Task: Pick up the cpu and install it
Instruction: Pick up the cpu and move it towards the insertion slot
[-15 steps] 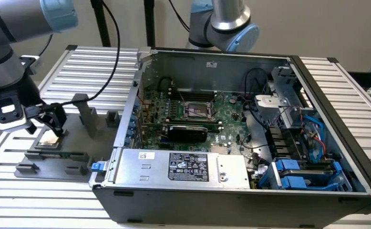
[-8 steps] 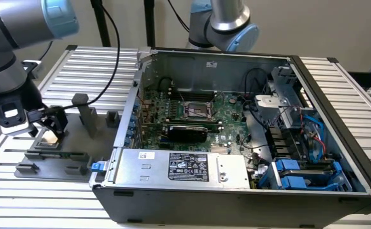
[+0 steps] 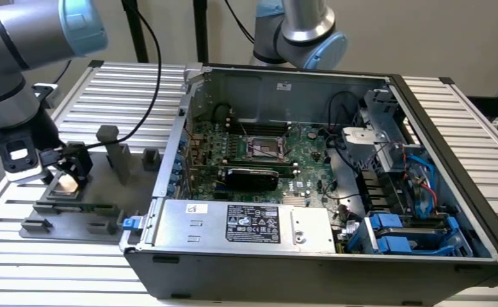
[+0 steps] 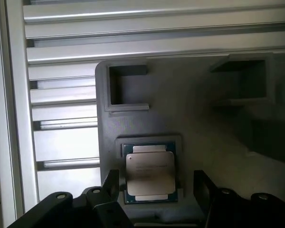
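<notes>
The cpu [image 4: 150, 172], flat in its fixture pocket

It is a small square chip with a silvery-beige metal lid that carries faint printing, and a thin dark rim shows around the lid. It lies face up and level in a shallow square recess of the grey fixture plate [image 4: 194, 123], its edges parallel to the recess walls. In the exterior view it reads as a pale, bright square at that view's left, outside the open computer case [image 3: 317, 275] and well apart from it.
</notes>
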